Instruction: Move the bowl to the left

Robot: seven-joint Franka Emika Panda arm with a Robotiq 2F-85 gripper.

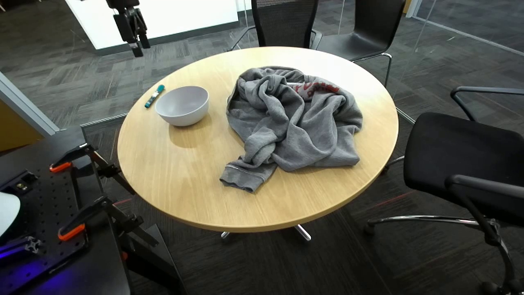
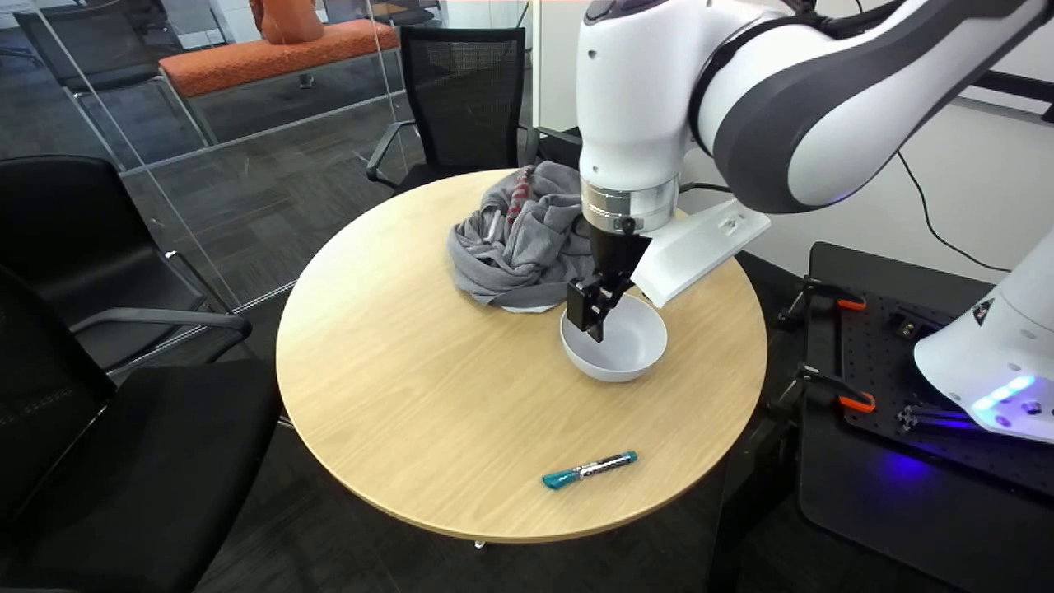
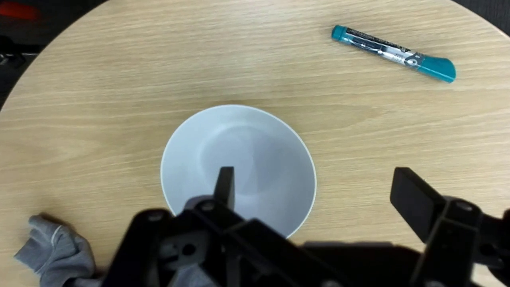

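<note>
While the black two-fingered end effector point(image 3: 314, 185) hangs above the round, pale wooden desk point(image 2: 412, 395), its fingers point(image 3: 416, 202) spread wide and gripping nothing, the smooth, round, light-grey bowl point(image 1: 183, 108) rests upright on the desk below, apart from them. It stands between a slim teal-and-white marker point(image 3: 392, 52), lying close to the desk's edge, and a crumpled grey fabric sweatshirt point(image 1: 294, 123), apart from both.

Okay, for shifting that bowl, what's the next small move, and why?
Probably lower the open fingers to straddle the rim of the bowl: in the wrist view, one shows over its inside, the other past its edge above the table, with the rim between.
</note>
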